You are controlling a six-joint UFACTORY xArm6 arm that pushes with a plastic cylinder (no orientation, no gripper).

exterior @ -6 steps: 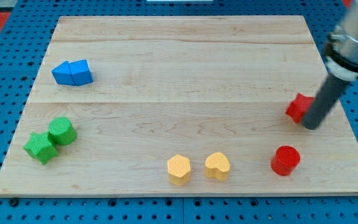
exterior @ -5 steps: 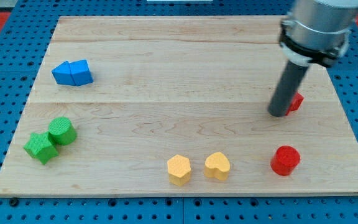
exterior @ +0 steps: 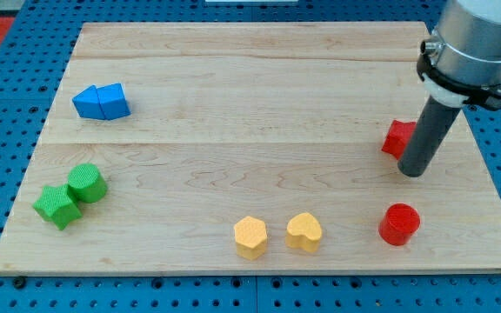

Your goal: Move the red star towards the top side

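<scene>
The red star (exterior: 397, 138) lies near the board's right side, partly hidden behind my rod. My tip (exterior: 412, 170) rests on the board just below and to the right of the star, close against it. A red cylinder (exterior: 399, 223) stands below, near the board's bottom right.
Two blue blocks (exterior: 102, 102) sit together at the upper left. A green cylinder (exterior: 86, 183) and a green star (exterior: 57, 207) sit at the lower left. A yellow hexagon (exterior: 250, 236) and a yellow heart (exterior: 303, 231) sit at the bottom middle. The wooden board (exterior: 250, 87) lies on a blue pegboard.
My tip swung left past the red star and then came back right. The star has shifted left and up a little.
</scene>
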